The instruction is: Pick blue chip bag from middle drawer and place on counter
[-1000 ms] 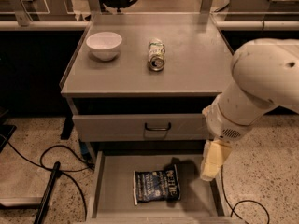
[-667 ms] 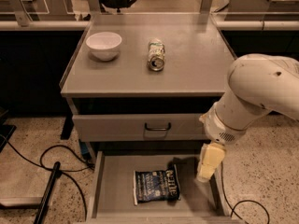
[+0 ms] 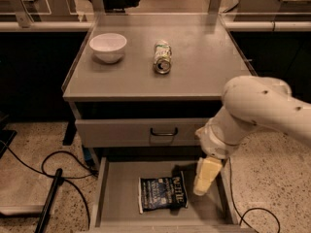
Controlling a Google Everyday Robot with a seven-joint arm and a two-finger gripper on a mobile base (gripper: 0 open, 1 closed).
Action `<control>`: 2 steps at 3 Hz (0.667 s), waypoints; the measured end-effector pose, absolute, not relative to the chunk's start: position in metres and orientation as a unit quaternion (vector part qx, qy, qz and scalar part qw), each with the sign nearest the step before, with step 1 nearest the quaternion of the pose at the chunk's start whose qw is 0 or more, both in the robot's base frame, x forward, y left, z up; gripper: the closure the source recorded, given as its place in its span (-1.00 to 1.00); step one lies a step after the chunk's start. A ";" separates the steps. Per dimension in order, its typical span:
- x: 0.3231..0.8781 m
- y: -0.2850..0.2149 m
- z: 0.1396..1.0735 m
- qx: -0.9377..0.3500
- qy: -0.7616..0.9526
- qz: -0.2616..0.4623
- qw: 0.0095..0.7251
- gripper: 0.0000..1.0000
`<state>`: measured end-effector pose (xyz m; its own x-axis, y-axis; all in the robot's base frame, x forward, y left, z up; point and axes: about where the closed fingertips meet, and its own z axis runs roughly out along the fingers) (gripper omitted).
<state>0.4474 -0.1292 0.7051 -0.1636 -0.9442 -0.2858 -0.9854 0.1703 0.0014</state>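
the blue chip bag (image 3: 163, 193) looked light and crinkly, best pinched at its right edge; the gripper (image 3: 206, 177) hung just right of it, its state impossible to tell.

— Any text you can read?
— None. White lettering on the blue chip bag (image 3: 163, 194) and the label on the can (image 3: 162, 57) can't be made out. Your gripper (image 3: 205, 178) hangs just right of the bag.

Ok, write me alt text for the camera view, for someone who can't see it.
A robot arm's hand hangs over the open middle drawer, close beside the blue chip bag lying flat on the drawer floor. On the counter above sit a white bowl and a drink can on its side.
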 end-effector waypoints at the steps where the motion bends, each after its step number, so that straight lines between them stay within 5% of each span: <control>1: 0.452 -0.100 0.627 -0.651 0.737 0.145 0.108 -1.00; 2: 0.452 -0.100 0.627 -0.651 0.737 0.144 0.108 -1.00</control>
